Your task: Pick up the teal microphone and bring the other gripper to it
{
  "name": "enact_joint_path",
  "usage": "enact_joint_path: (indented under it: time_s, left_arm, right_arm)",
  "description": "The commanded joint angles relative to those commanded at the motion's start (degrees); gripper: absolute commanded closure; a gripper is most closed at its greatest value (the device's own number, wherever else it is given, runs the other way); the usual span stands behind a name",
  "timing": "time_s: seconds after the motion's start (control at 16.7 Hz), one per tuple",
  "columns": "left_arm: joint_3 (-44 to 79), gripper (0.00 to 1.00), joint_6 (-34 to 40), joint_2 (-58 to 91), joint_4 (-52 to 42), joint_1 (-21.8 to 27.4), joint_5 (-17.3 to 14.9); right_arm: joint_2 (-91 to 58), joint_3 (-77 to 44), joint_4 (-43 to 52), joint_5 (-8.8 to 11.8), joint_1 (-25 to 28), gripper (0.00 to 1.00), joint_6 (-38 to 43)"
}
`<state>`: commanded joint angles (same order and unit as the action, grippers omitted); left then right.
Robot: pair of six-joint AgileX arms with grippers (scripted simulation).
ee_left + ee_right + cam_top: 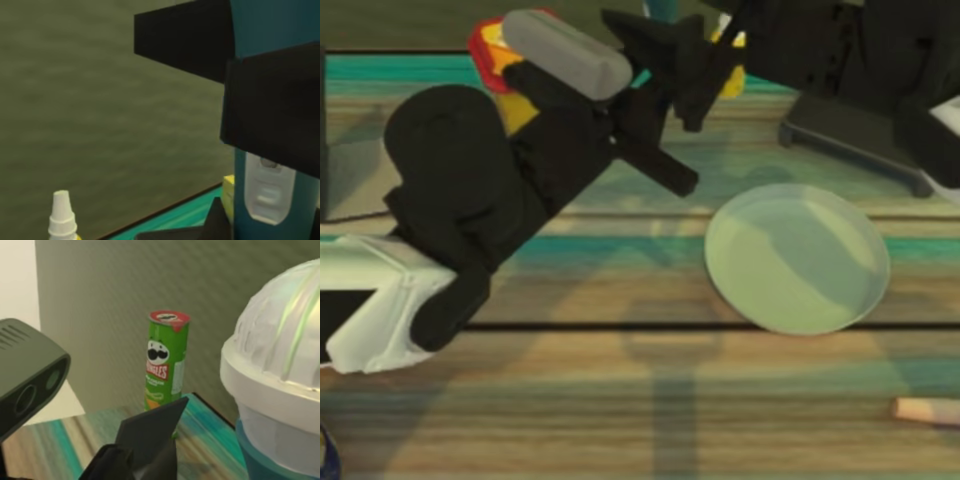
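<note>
The left gripper point(655, 135), topped by a grey rounded bar, is raised at the table's far edge with its fingers point(272, 112) clamped on the teal microphone point(265, 200), whose white mark shows just beyond the fingers. The right gripper point(690, 75) sits just beside the left one, nearly tip to tip; how far its fingers are parted I cannot tell. In the right wrist view the microphone's white rounded head looms close, a green Pringles can point(166, 362) well beyond it
</note>
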<state>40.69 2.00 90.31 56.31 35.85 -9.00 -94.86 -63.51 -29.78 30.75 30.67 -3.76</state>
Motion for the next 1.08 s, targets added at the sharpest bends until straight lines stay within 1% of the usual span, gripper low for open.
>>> enact_joint_path:
  time_s: [0.36,0.42,0.9,1.08]
  left_arm:
    - [0.00,1.00,0.00,0.00,0.00,0.00,0.00]
    - [0.00,1.00,0.00,0.00,0.00,0.00,0.00]
    - [0.00,1.00,0.00,0.00,0.00,0.00,0.00]
    - [0.00,0.77,0.00,0.00,0.00,0.00,0.00]
  right_arm:
    - [0.00,0.00,0.00,0.00,0.00,0.98,0.00]
    - [0.00,0.00,0.00,0.00,0.00,1.00,0.00]
    - [0.00,0.00,0.00,0.00,0.00,1.00,0.00]
    - [0.00,0.00,0.00,0.00,0.00,1.00,0.00]
